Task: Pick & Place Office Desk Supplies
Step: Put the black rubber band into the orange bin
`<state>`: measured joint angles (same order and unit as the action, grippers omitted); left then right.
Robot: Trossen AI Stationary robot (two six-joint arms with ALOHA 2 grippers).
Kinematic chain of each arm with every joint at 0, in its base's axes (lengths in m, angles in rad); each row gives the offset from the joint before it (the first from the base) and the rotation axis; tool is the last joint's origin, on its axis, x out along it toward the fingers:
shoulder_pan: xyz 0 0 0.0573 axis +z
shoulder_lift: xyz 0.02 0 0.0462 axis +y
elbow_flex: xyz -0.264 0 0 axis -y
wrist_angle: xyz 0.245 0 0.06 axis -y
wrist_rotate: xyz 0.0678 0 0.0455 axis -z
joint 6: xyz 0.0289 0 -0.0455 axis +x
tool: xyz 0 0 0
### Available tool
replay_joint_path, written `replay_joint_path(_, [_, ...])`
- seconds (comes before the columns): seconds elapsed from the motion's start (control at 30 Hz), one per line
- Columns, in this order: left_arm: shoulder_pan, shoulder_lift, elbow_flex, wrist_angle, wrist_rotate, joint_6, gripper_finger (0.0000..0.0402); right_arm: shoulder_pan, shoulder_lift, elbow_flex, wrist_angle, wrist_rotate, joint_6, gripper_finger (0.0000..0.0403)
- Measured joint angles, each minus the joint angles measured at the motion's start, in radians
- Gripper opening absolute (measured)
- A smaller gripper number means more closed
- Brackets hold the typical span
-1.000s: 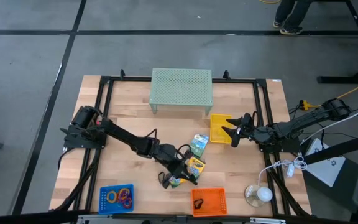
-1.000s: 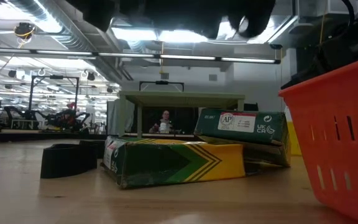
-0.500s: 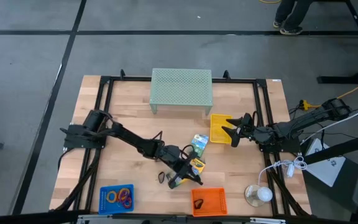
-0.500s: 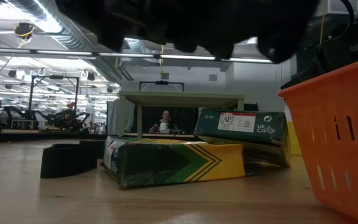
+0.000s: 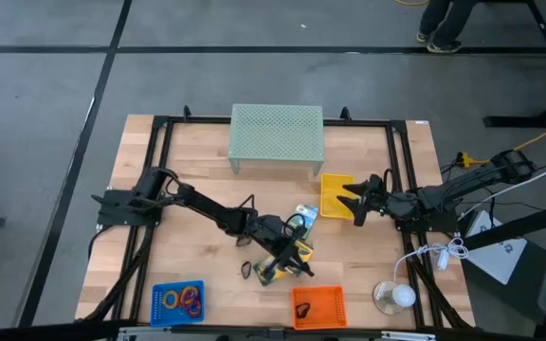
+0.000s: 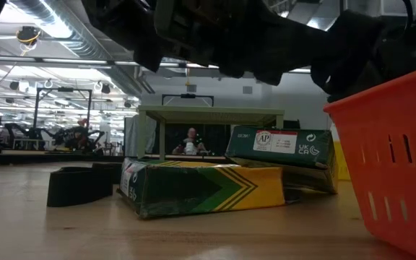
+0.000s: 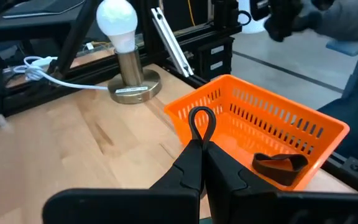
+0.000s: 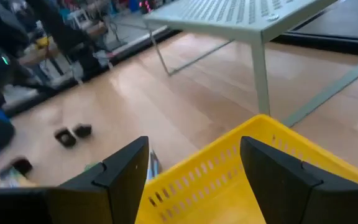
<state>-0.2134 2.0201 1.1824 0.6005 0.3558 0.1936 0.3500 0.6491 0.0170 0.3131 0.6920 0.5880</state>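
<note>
My left pincer (image 7: 199,144), clamped on a black clip (image 7: 201,121), has swung toward the orange basket (image 7: 291,121), nearing drop-off.

Your left gripper (image 7: 202,144) is closed, both fingers pressed together on a thin black wire loop (image 7: 202,122) that stands up above the tips. Directly past it, at 12 o'clock, sits the orange basket (image 7: 229,102); a black clip (image 7: 280,163) lies on its floor toward 3 o'clock. At 10 o'clock, a lamp (image 7: 125,56) with a white bulb stands on the wooden table (image 7: 55,149), a white cable (image 7: 48,73) running off at 9 o'clock.
</note>
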Motion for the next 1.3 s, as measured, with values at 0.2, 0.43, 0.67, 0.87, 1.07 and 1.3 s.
replay_joint_path(0.2, [-0.001,0.0,0.0,-0.003,0.023,-0.013,0.0003,0.015,-0.002,-0.001,0.399,-0.378,-0.337,0.0255])
replay_joint_path(0.43, [-0.005,0.0,0.0,-0.042,0.026,-0.014,0.0003,0.057,-0.074,0.0,0.458,-0.656,-0.574,0.0255])
replay_joint_path(0.67, [-0.023,0.0,0.0,-0.051,0.025,-0.014,0.0003,0.058,-0.255,0.0,0.406,-0.874,-0.677,0.0256])
replay_joint_path(0.87, [-0.05,0.0,-0.001,-0.015,0.024,-0.015,0.0003,0.058,-0.399,0.0,0.219,-0.804,-0.629,0.0256])
replay_joint_path(1.07, [-0.088,0.0,0.022,0.018,0.029,-0.016,0.0003,0.058,-0.427,0.0,0.19,-0.815,-0.641,0.0256])
replay_joint_path(1.3, [-0.108,0.0,0.04,-0.001,0.029,-0.016,0.0003,0.058,-0.479,0.0,0.11,-0.873,-0.652,0.0256])
